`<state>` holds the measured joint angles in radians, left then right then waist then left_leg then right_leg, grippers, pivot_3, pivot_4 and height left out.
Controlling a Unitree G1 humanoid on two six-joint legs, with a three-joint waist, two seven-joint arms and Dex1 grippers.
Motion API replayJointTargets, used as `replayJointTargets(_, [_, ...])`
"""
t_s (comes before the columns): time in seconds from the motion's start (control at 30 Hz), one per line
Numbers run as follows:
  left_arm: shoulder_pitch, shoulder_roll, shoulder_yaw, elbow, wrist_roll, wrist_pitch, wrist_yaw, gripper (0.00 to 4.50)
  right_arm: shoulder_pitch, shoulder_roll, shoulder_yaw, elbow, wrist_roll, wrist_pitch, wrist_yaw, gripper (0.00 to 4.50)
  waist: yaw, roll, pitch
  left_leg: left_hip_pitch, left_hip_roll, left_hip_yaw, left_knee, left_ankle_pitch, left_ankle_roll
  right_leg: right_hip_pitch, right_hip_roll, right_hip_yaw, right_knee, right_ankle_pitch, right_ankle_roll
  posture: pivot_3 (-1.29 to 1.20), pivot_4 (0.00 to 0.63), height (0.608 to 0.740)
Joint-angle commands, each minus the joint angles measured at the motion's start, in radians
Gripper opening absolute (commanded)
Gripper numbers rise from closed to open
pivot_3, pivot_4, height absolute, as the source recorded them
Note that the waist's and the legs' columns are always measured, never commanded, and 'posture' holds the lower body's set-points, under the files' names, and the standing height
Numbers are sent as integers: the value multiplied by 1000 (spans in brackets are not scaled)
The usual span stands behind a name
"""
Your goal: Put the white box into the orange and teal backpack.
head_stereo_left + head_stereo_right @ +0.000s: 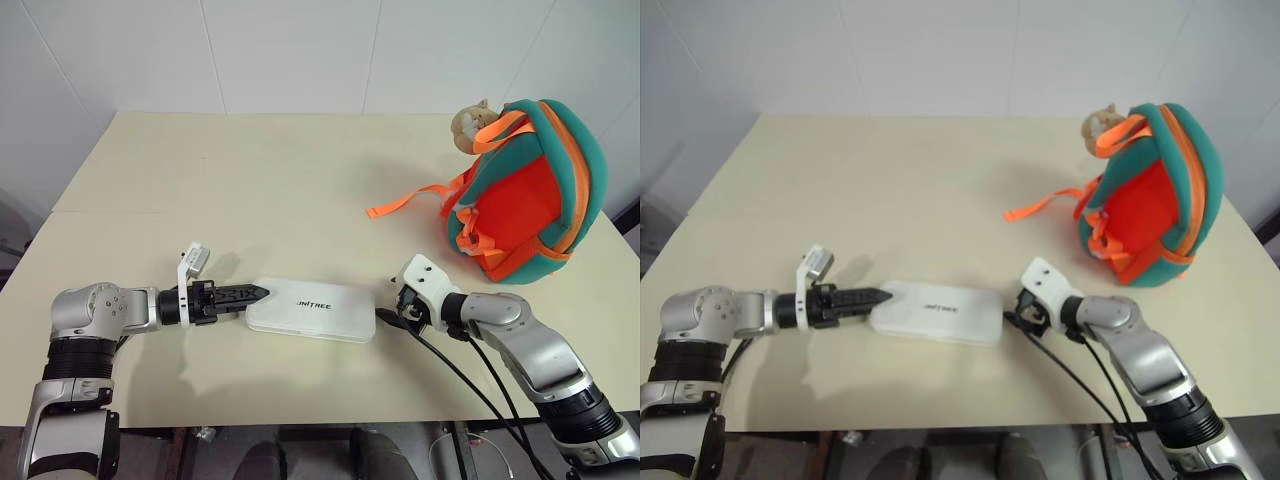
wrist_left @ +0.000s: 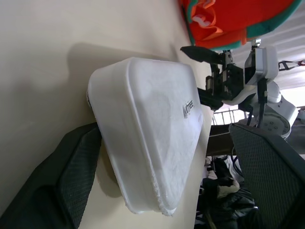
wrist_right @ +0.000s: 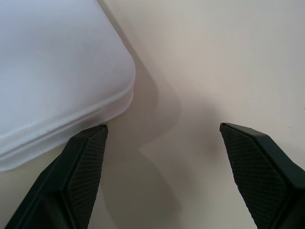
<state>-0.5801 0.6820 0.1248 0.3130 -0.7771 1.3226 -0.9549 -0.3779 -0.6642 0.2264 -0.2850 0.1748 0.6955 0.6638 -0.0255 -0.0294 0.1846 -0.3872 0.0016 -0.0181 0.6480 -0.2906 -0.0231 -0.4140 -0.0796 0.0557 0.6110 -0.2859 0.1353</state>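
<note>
The white box (image 1: 312, 308) lies flat near the front of the table, lettering up. My left gripper (image 1: 250, 294) is open at the box's left end; in the left wrist view that end (image 2: 147, 143) sits between the two spread fingers (image 2: 62, 181). My right gripper (image 1: 388, 315) is open at the box's right end. In the right wrist view one finger (image 3: 81, 171) is beside the box's rounded corner (image 3: 57, 71), and bare table lies between the jaws. The orange and teal backpack (image 1: 525, 195) stands upright at the far right, apart from both grippers.
A tan plush toy (image 1: 470, 122) hangs at the backpack's top. An orange strap (image 1: 405, 203) trails left from it across the cream table (image 1: 250, 180). Black cables (image 1: 470, 385) run beside my right forearm. A white wall stands behind the table's far edge.
</note>
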Motion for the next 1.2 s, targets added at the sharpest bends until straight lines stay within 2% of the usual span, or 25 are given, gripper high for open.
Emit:
replayJointTargets(0.03, [-8,-1,-22,-38,-14,-10,-48,4485,16,-5,-19,-32,-8,-11,5,4500,0,0,0,0,0,0,0,0,0,0,0,0,0,0,0,0,150,740])
replayJointTargets(0.5, [-27,-6,-79,-41,-1,-20,-84,4485,32,4,-11,-38,-22,-48,10,4500,0,0,0,0,0,0,0,0,0,0,0,0,0,0,0,0,150,740])
replayJointTargets(0.97, [-109,-10,-136,55,34,-41,-132,4485,67,-12,-41,-60,-24,-72,11,4500,0,0,0,0,-1,0,0,0,0,0,0,0,1,0,0,0,150,740])
replayJointTargets(1.07, [-143,-24,-114,101,27,-18,-134,4485,69,-11,-45,-59,-26,-75,8,4500,0,0,0,0,-1,0,0,0,0,0,0,0,1,0,0,0,150,740])
replayJointTargets(1.17, [-157,-22,-131,123,45,-21,-136,3942,75,-10,-46,-65,-26,-75,6,4500,0,0,0,0,-1,0,1,0,0,0,0,0,1,0,0,0,150,740])
replayJointTargets(1.2, [-159,-21,-137,126,47,-20,-143,3630,78,-10,-46,-69,-26,-75,6,4500,0,0,0,0,-1,0,1,0,1,0,0,-1,1,0,0,0,150,740])
